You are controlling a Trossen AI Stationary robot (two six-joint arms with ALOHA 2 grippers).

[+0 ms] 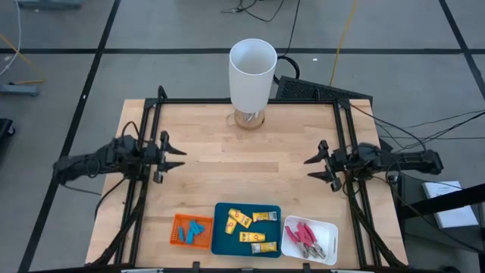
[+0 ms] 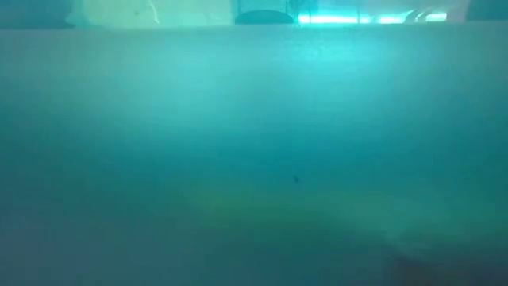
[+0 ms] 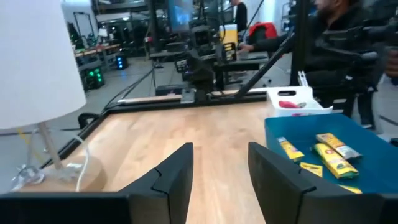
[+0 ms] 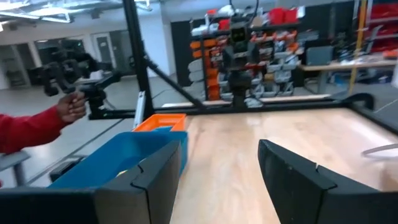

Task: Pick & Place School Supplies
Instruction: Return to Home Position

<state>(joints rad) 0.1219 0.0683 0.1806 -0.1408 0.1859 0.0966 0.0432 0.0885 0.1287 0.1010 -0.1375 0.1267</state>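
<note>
In the high view the school supplies sit in three trays at the table's near edge. Light-blue blocks (image 1: pixel 195 230) lie in the orange tray (image 1: pixel 179 237). Yellow pieces (image 1: pixel 246 224) lie in the teal tray (image 1: pixel 221 244); the left wrist view shows them too (image 3: pixel 326 155). Red-handled pliers (image 1: pixel 306 236) lie in the white tray (image 1: pixel 289 247). My left gripper (image 1: pixel 176 152) hovers open at the table's left side. My right gripper (image 1: pixel 312 167) hovers open at the right side. Both point toward the table's middle, away from the trays.
A tall white cylinder (image 1: pixel 251 72) stands at the far middle of the table. Black frame rails (image 1: pixel 151 121) run along the left, right and far edges. A person's red-sleeved arm (image 4: pixel 28 130) shows beyond the table in the right wrist view. The low view is a teal haze.
</note>
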